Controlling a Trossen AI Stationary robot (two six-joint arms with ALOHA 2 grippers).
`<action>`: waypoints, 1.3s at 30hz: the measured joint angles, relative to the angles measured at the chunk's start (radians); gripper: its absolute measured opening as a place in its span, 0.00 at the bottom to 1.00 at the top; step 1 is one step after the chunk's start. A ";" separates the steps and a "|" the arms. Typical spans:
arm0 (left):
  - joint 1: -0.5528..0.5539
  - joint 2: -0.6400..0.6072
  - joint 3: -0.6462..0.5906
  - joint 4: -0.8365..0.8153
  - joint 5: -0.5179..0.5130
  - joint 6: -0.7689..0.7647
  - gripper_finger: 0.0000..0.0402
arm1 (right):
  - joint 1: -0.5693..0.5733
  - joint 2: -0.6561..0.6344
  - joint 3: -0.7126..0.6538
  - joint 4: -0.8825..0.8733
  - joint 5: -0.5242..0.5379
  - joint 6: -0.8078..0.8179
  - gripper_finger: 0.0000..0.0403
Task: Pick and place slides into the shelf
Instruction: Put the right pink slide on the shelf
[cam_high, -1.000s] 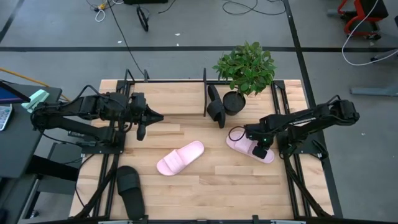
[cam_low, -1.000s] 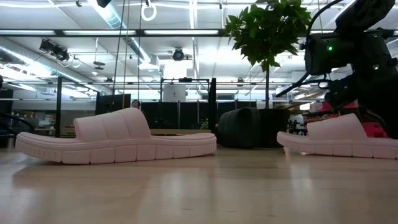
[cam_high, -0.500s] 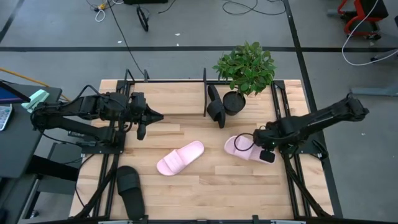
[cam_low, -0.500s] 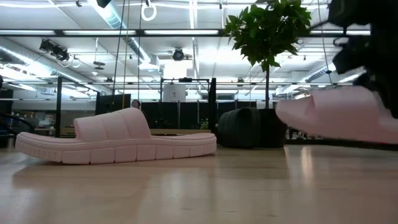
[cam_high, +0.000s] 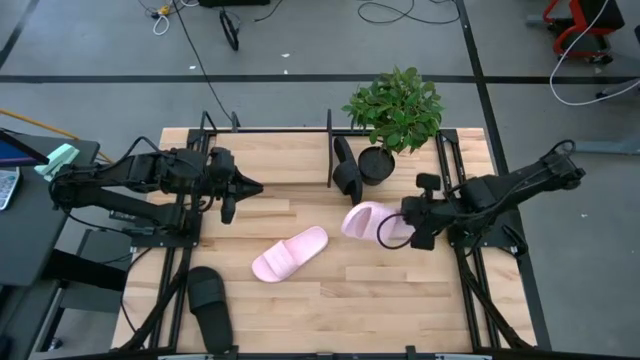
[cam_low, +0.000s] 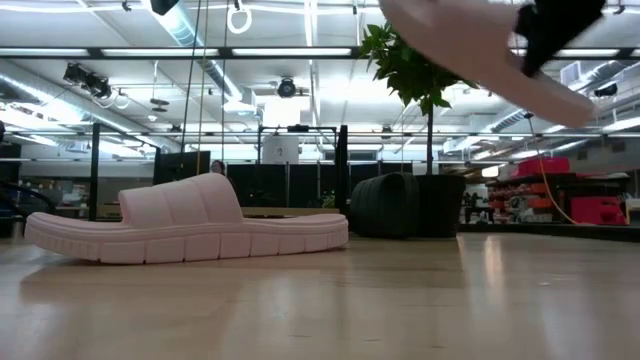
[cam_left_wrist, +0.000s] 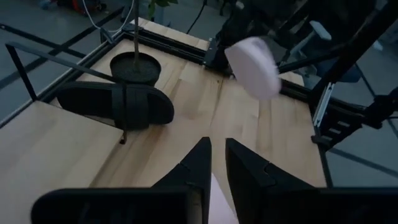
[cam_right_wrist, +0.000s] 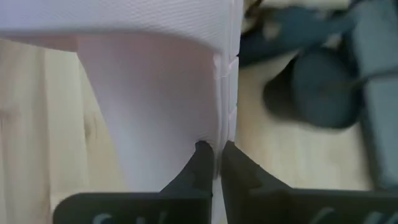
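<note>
While the right hand (cam_high: 397, 228) is clenched on the edge of a pale pink slide (cam_high: 366, 221), we see that sandal lifted clear of the wooden surface (cam_high: 350, 290) and tilted, hanging near the surface's right side; in the low view it (cam_low: 480, 50) floats high above the boards. In the right wrist view the two dark fingers (cam_right_wrist: 200, 163) pinch the thin side wall of this slide (cam_right_wrist: 155, 93).

We find the second pink slide (cam_high: 290, 253) lying flat near the middle of the surface, well apart from the held one. One black slide (cam_high: 346, 172) rests at the far edge, just beside the potted plant (cam_high: 393, 115) and against the upright posts of the black shelf (cam_high: 330, 145). The other black slide (cam_high: 209, 304) lies at the near left corner, its end reaching the surface's edge.

The left hand (cam_high: 252, 187) waits above the left side of the surface, pointing toward the middle, its fingers (cam_left_wrist: 198, 165) close together with only a narrow gap, grasping nothing.
</note>
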 joint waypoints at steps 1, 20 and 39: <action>0.000 0.000 0.000 0.000 0.000 -0.010 0.14 | -0.004 0.018 0.041 -0.008 0.015 -0.025 0.03; 0.000 0.000 0.000 0.016 0.053 -0.273 0.41 | -0.161 0.389 0.598 -0.221 0.117 -0.553 0.02; 0.000 0.000 0.000 0.013 0.225 -0.486 0.61 | -0.188 0.570 0.772 0.110 0.182 -1.095 0.02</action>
